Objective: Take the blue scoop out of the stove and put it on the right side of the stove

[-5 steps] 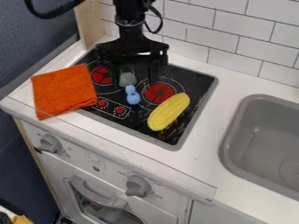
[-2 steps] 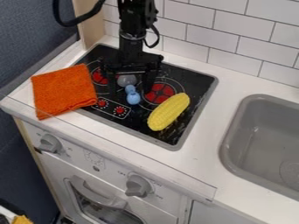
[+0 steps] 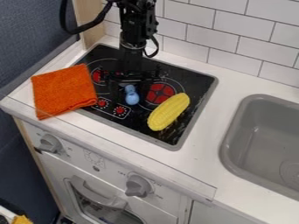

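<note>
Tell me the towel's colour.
Orange all over, the towel; best seen in the camera view.

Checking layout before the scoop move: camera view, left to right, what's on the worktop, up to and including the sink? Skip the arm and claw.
Orange cloth → blue scoop → yellow corn → grey sink.

Looks like a toy kitchen: black stove with red burners, set into a white counter, with a grey sink to one side, white wall tiles behind, and grey knobs above an oven door with a curved handle
</note>
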`<action>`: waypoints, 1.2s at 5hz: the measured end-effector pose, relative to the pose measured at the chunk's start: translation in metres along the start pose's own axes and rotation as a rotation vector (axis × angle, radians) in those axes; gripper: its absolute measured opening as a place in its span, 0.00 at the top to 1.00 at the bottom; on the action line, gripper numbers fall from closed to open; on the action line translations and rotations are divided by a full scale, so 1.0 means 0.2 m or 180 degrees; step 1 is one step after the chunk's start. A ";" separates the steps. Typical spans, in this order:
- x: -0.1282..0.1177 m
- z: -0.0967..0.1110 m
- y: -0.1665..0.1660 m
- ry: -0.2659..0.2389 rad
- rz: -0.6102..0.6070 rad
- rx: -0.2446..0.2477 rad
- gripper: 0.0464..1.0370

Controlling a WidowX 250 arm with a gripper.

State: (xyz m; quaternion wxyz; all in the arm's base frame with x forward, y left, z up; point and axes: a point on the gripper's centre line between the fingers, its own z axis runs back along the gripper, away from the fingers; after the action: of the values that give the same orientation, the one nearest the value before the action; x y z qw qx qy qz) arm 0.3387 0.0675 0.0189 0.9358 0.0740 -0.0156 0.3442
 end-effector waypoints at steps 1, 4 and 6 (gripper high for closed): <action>0.01 0.01 0.00 -0.0008 -0.0052 0.0003 0.64; 0.05 0.14 0.00 -0.0130 -0.0539 -0.0059 0.65; -0.04 0.34 -0.14 -0.0432 -0.1234 -0.0270 0.65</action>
State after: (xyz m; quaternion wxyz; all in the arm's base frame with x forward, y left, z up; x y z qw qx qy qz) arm 0.3524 0.0318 0.0818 0.9836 0.0591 -0.0786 0.1509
